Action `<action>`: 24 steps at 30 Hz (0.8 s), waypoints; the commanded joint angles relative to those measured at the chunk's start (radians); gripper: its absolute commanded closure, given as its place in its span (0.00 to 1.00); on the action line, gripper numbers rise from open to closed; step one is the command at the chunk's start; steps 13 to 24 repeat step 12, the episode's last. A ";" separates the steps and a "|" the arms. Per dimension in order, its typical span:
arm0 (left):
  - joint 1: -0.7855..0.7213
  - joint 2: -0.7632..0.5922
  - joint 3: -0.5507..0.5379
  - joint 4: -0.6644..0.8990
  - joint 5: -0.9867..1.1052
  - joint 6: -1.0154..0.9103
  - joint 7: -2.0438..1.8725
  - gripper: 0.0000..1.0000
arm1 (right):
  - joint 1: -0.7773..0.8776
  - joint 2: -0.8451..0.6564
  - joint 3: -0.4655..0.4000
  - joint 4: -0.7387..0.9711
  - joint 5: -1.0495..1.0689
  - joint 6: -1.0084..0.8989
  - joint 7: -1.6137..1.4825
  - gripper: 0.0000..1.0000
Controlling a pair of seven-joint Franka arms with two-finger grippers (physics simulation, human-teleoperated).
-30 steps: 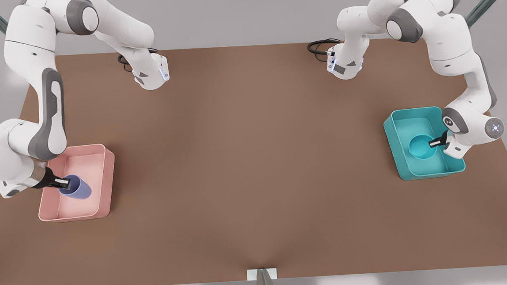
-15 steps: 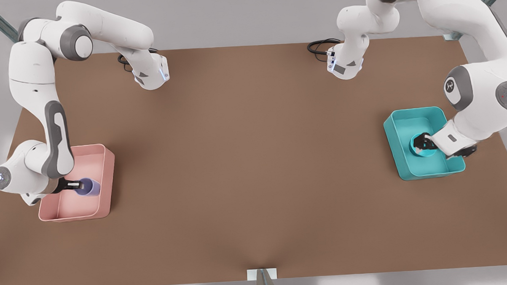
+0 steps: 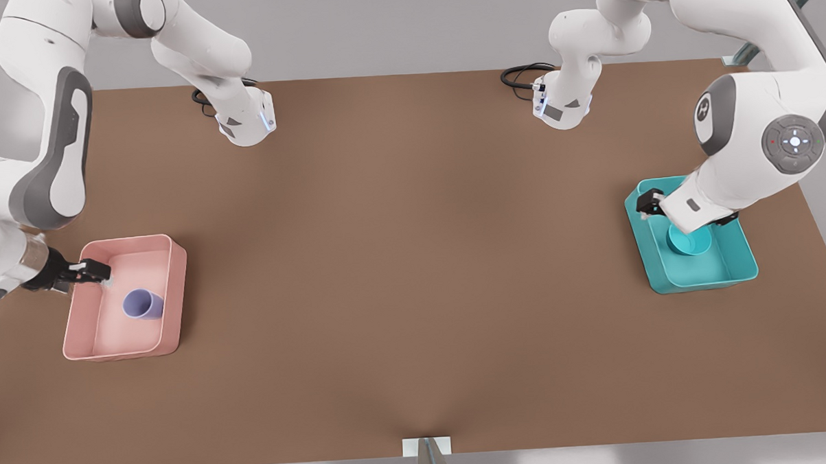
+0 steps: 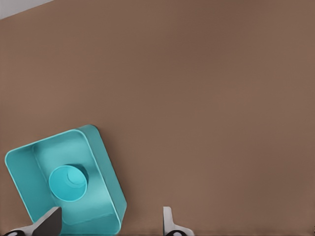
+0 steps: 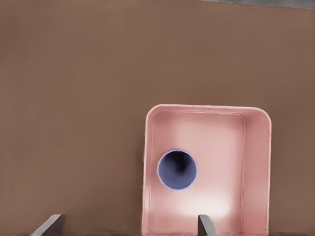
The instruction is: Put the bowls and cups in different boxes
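Observation:
The lavender cup (image 3: 143, 304) (image 5: 177, 169) stands upright, mouth up, inside the pink box (image 3: 178, 288) (image 5: 256, 162) at the front view's left. My right gripper (image 3: 95, 272) (image 5: 128, 226) hovers open above that box's far left corner, holding nothing. At the front view's right, the turquoise bowl (image 3: 692, 244) (image 4: 68, 183) rests inside the teal box (image 3: 703, 277) (image 4: 106, 167). My left gripper (image 3: 645, 203) (image 4: 108, 223) hangs open over the teal box's far left corner, apart from the bowl. The left arm's wrist covers part of the bowl in the front view.
Both arm bases (image 3: 248, 121) (image 3: 563, 106) stand at the table's back edge with black cables beside them. Wide bare brown tabletop (image 3: 414, 259) lies between the two boxes. A small white bracket (image 3: 427, 446) sits at the front edge.
Both grippers have opened, let go and pulled up and back from their boxes. The cup, earlier tilted in the right gripper, now stands free; the bowl lies free in the teal box.

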 commanded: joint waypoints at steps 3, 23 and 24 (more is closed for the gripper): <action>0.007 -0.005 0.001 0.001 0.001 -0.053 -0.131 0.00 | 0.012 -0.068 0.002 0.016 0.014 -0.267 0.275 0.00; 0.006 -0.003 -0.001 0.001 0.001 -0.047 -0.129 0.00 | 0.013 -0.152 0.002 -0.025 0.023 -0.257 0.267 0.00; 0.006 -0.003 -0.001 0.001 0.001 -0.047 -0.129 0.00 | 0.013 -0.152 0.002 -0.025 0.023 -0.257 0.267 0.00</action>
